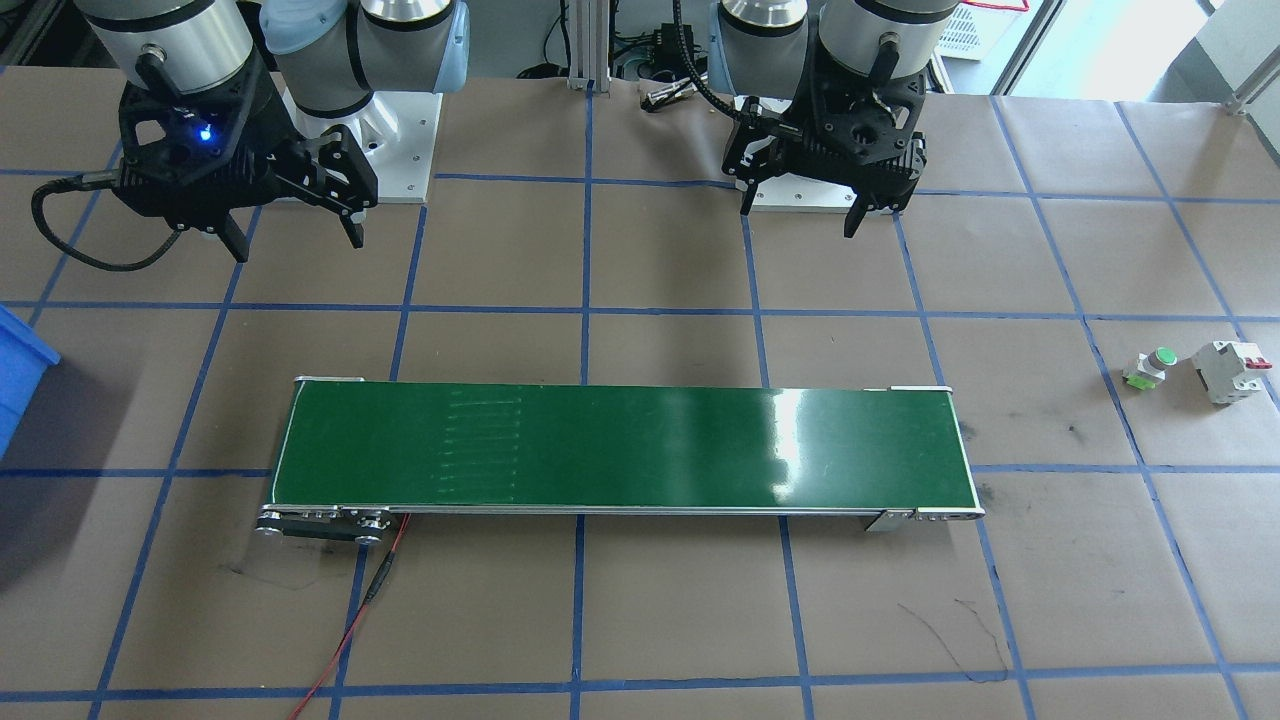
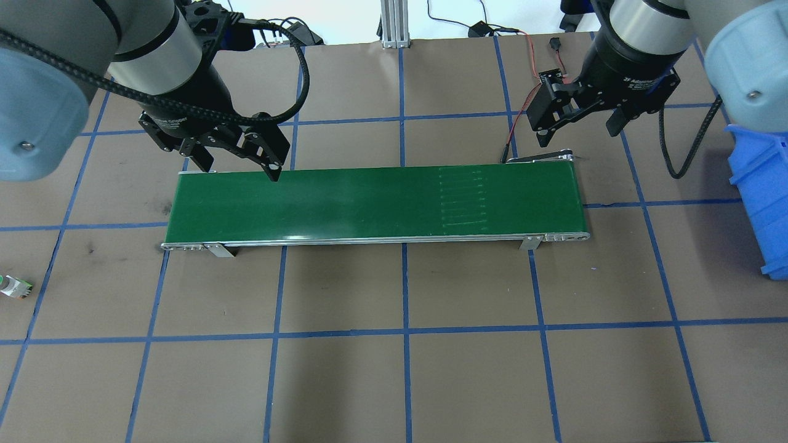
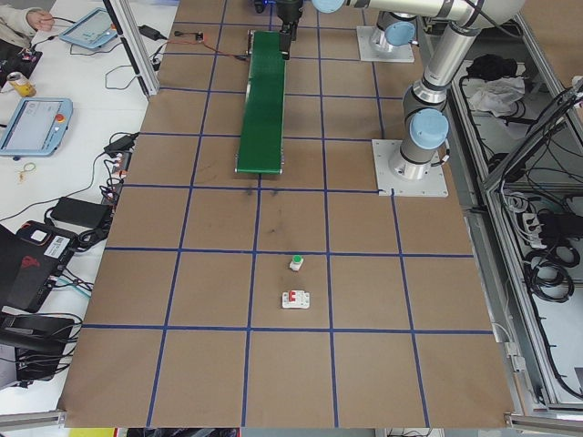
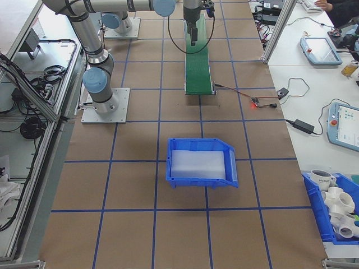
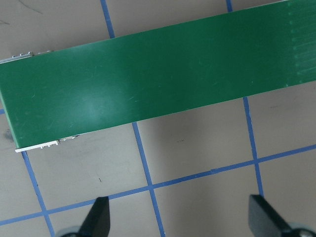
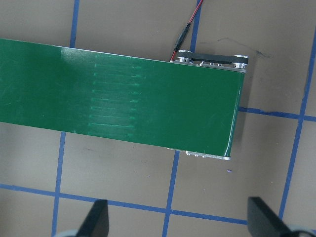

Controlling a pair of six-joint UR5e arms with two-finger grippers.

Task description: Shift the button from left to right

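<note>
The button [image 1: 1150,367] sits untouched far out on the robot's left end of the tabletop [image 1: 640,620], just beside the circuit breaker [image 1: 1232,371], well apart from the conveyor belt [image 1: 620,447]. Left hand [image 1: 800,205] and right hand [image 1: 295,228] both hang wide and empty by the belt's ends, probably so it can ferry the button across.

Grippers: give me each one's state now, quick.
Left gripper: open, fingers spread, holding nothing.
Right gripper: open, holding nothing.

Front view faces the robot steeply; overhead looks forward from behind. Side views gaze along the table from each end, far off. Wrist cameras point straight down, seemingly close, sharing the green conveyor belt [image 5: 148,79] with every view.
</note>
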